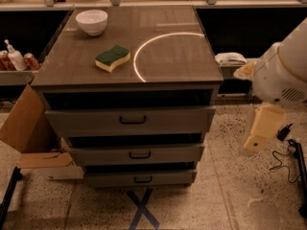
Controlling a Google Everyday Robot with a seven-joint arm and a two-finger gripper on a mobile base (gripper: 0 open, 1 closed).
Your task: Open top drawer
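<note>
The top drawer [86,121] is the widest grey-brown front of a low cabinet, with a small dark bar handle [133,120] at its centre. A dark gap shows above it, under the cabinet top [177,56]. Two narrower drawer fronts [96,155] sit below it, each set further back. My arm comes in from the right edge, and the cream gripper [256,134] hangs to the right of the cabinet, at about the height of the top drawer. It is apart from the drawer and its handle and holds nothing.
A white bowl [92,20] and a green-and-yellow sponge [112,57] lie on the cabinet top. An open cardboard box [29,128] leans at the cabinet's left. Bottles and cans [14,57] stand on the left shelf. Cables [283,152] lie on the floor at right. Blue tape [142,207] marks the floor in front.
</note>
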